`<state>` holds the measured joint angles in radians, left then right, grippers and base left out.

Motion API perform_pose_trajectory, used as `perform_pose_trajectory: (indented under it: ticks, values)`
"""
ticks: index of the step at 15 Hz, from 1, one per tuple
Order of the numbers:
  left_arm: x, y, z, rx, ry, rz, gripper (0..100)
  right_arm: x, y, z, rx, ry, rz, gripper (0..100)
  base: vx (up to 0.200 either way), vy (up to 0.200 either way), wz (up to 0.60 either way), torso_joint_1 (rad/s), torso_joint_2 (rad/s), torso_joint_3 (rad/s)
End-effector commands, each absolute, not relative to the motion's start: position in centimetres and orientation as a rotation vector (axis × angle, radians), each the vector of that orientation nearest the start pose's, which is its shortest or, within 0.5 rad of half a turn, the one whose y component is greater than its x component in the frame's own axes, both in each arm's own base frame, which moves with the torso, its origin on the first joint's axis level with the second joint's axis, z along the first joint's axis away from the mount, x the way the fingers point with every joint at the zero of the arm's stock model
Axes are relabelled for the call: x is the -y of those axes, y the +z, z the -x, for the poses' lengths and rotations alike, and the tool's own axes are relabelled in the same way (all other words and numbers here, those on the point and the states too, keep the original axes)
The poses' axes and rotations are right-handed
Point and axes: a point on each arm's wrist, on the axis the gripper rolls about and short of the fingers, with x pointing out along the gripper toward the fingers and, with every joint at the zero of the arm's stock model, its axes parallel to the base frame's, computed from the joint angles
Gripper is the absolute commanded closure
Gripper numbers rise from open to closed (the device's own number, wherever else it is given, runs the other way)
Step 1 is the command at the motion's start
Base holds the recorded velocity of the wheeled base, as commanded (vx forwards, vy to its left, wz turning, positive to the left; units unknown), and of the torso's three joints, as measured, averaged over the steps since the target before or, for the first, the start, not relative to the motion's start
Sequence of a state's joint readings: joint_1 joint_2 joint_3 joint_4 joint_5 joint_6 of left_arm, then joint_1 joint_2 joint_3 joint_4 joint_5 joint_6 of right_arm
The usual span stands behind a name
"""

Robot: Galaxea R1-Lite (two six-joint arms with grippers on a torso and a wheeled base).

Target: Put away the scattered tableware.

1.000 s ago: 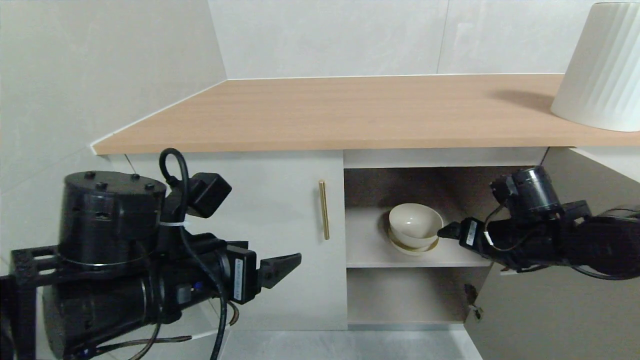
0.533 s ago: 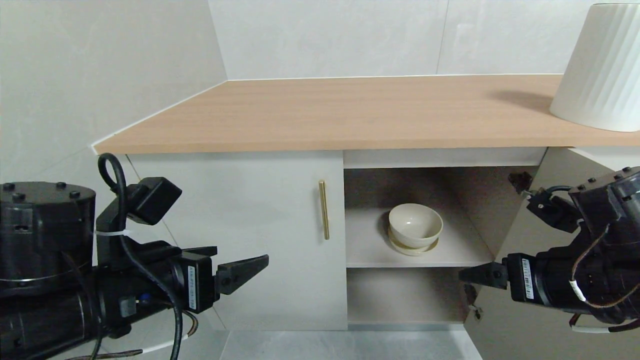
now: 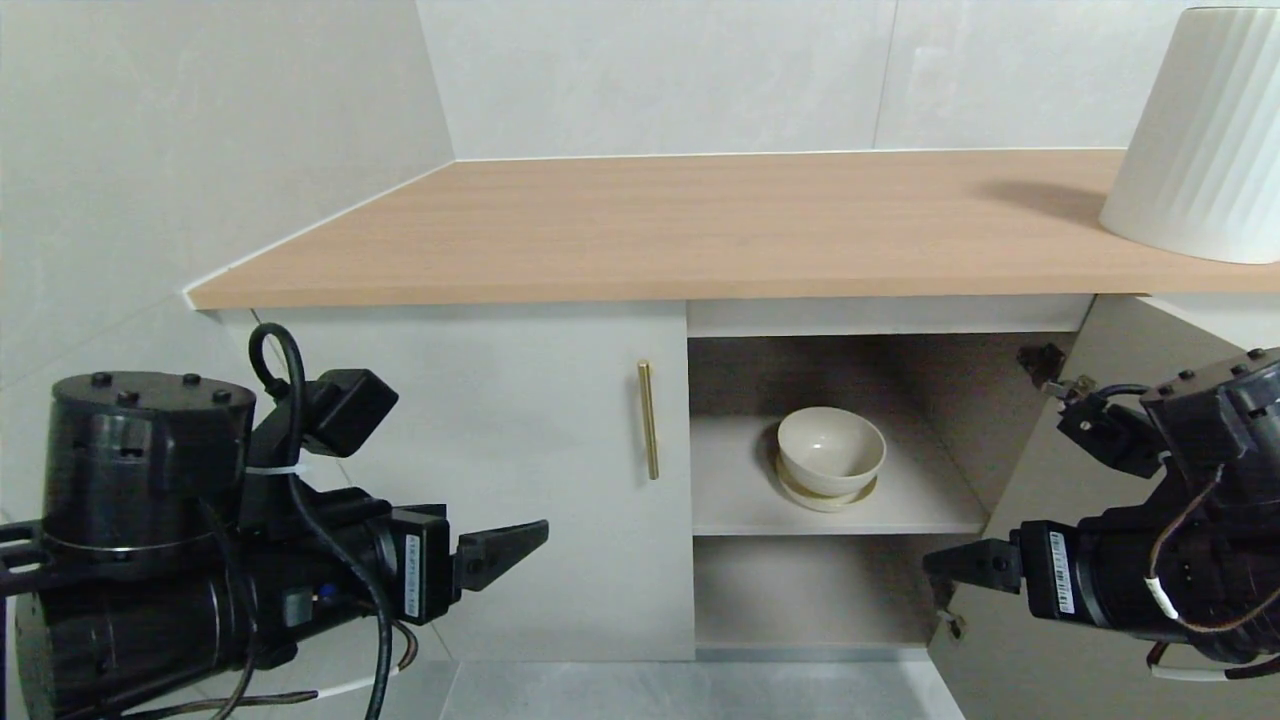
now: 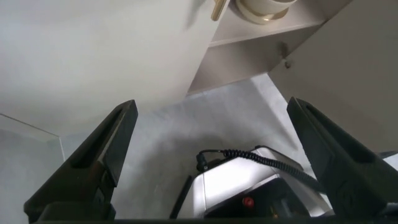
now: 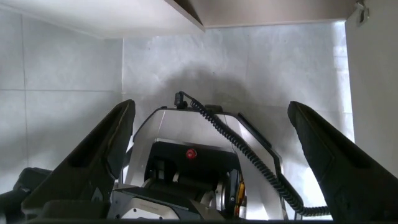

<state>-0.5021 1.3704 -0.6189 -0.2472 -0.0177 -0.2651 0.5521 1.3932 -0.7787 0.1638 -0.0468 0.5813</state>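
A cream bowl (image 3: 830, 452) sits upright on a gold-rimmed saucer (image 3: 826, 494) on the middle shelf (image 3: 740, 500) of the open cabinet. The bowl (image 4: 261, 6) also peeks in at the edge of the left wrist view. My right gripper (image 3: 932, 563) hangs open outside the cabinet, in front of and to the right of the bowl, holding nothing; its fingers stand wide apart around (image 5: 211, 107). In front of the closed door, my left gripper (image 3: 535, 532) is low and open as well, with nothing between its fingers (image 4: 211, 106).
A wooden countertop (image 3: 700, 220) runs above the cabinet, with a white ribbed lampshade (image 3: 1200, 140) at its right end. The left door is shut and has a gold handle (image 3: 648, 420). The right door (image 3: 1080, 620) stands open beside my right arm. The lower compartment (image 3: 810, 590) is bare.
My right gripper has drawn back from the bowl's rim, out of the cabinet and slightly up. The left arm shifted left, then slightly back. The bowl stays on the shelf.
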Motion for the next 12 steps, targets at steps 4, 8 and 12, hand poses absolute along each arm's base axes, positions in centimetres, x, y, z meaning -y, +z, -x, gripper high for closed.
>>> perform_pose_trajectory:
  ticks: [4, 8, 12]
  values:
    - [10.36, 17.74, -18.67, -0.574, -0.439, 0.127, 0, -10.84, 18.22, -17.72, -0.87, 0.246, -0.307, 0, -0.2, 0.0, 0.0, 0.004, 0.0, 0.001]
    - [10.37, 17.66, -18.68, -0.577, -0.44, 0.127, 0, -10.87, 17.93, -17.75, -0.881, 0.243, -0.303, 0, -0.2, 0.0, 0.0, 0.002, 0.0, 0.002]
    - [10.5, 17.49, -18.71, -0.585, -0.443, 0.123, 0, -10.91, 17.84, -17.82, -0.886, 0.243, -0.302, 0, -0.2, 0.0, 0.0, 0.001, 0.0, 0.002]
